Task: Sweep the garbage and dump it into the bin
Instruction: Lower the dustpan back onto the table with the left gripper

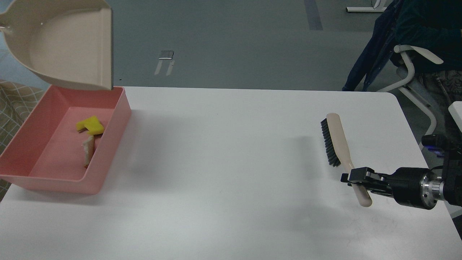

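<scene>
The pink bin [112, 130] stands at the table's left edge. Inside it lie the yellow sponge piece [91, 125] and the white bread wedge [87, 149], near the right wall. The beige dustpan [68, 43] hangs in the air above the bin's far end, tipped with its mouth to the right, and looks empty. My left gripper is out of view. My right gripper [355, 178] is shut on the handle of the beige brush [337, 139] with black bristles, at the right of the table.
The white table [223, 162] fills the middle. A chair [415, 68] with a person sitting stands beyond the table's far right corner. A checked surface [14, 104] shows at the far left.
</scene>
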Tool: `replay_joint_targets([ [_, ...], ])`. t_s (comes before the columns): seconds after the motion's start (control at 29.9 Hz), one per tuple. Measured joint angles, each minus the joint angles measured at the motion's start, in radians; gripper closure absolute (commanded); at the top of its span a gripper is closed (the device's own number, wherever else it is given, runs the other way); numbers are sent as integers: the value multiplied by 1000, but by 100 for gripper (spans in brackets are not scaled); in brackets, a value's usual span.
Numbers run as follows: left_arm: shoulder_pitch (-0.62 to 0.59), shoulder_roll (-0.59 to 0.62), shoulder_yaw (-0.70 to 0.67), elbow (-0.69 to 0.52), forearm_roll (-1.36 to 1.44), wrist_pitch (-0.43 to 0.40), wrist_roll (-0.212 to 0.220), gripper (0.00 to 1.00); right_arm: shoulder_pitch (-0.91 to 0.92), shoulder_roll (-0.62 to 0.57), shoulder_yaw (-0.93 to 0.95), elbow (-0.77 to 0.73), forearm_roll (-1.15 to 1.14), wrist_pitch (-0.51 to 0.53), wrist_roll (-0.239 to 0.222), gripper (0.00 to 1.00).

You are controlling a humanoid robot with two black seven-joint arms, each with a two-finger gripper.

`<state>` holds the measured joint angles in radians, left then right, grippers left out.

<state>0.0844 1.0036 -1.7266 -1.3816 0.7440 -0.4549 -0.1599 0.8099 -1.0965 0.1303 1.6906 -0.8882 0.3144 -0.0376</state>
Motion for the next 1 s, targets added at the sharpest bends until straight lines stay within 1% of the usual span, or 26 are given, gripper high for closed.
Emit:
replay_joint_targets([
  [0.07, -57, -25, 90, -33, 10, 38, 8, 100, 0, -1, 0, 0, 0, 0, 0, 100],
  [0.2, -174, -73, 270, -59, 38, 119, 16, 100, 0, -3, -1, 0, 0, 0, 0, 100],
  [0.37, -327, -196, 472, -62, 113, 198, 44, 100, -1, -4, -4, 0, 0, 0, 0, 100],
  [0.43, -361, -241, 525, -62, 135, 225, 50, 100, -4, -4, -4, -1, 0, 0, 0, 100],
  [0.53, -387, -309, 600, -62, 170, 264, 56, 100, -7, -4, -4, -2, 0, 0, 1, 100],
  [0.67, -391, -399, 674, -62, 240, 303, 69, 100, -9, -4, -4, -2, 0, -1, 1, 100],
  [0.84, -382, -505, 740, -49, 336, 332, 72, 100, -19, -2, -4, -2, 0, -5, 1, 100],
  [1.0, -377, -569, 761, -3, 414, 349, 72, 100, -20, -2, -4, -1, 0, -7, 0, 100],
])
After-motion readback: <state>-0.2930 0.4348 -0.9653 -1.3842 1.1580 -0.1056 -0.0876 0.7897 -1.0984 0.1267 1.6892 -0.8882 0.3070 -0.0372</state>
